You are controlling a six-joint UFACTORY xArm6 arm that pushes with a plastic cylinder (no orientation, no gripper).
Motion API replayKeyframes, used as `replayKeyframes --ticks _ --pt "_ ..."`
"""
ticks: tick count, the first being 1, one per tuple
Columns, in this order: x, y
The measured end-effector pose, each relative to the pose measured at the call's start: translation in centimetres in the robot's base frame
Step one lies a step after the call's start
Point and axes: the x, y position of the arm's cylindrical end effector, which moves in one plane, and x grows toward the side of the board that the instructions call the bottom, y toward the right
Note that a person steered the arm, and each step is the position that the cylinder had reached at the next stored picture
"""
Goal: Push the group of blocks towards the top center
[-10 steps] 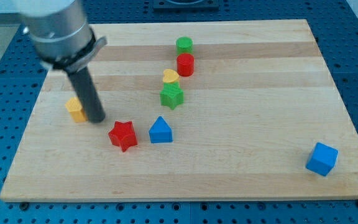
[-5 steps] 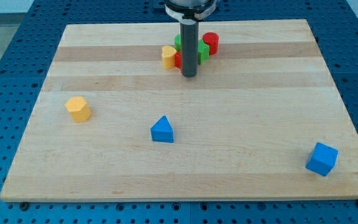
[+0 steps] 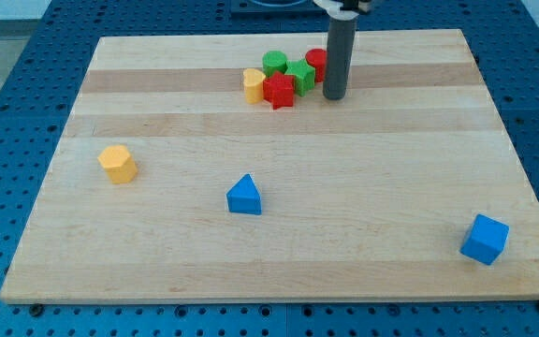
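A tight group of blocks sits near the view's top centre: a yellow heart-like block (image 3: 253, 84) at the left, a red star (image 3: 278, 91), a green round block (image 3: 274, 64) behind it, a green star (image 3: 299, 76) and a red cylinder (image 3: 316, 64) at the right. My tip (image 3: 333, 96) rests on the board just right of the green star and below the red cylinder, partly hiding the cylinder.
A yellow block (image 3: 118, 163) lies at the view's left. A blue triangular block (image 3: 244, 195) lies below centre. A blue cube (image 3: 485, 239) sits at the bottom right. The wooden board (image 3: 419, 140) lies on a blue perforated table.
My tip has moved right, from below the group's middle to its right side. The red star now shows in front of the group, and the blocks sit slightly more spread.
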Motion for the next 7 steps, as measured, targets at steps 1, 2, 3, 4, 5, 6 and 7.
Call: replayKeyframes --ticks 1,2,3,4,5,6,7 --pt "-1.8 0.0" --pt "-3.2 -0.2" --pt "-3.1 -1.3" --pt "-3.1 -2.8" --pt "-3.1 -2.7" --pt "-1.9 1.7" --pt "4.5 1.3"
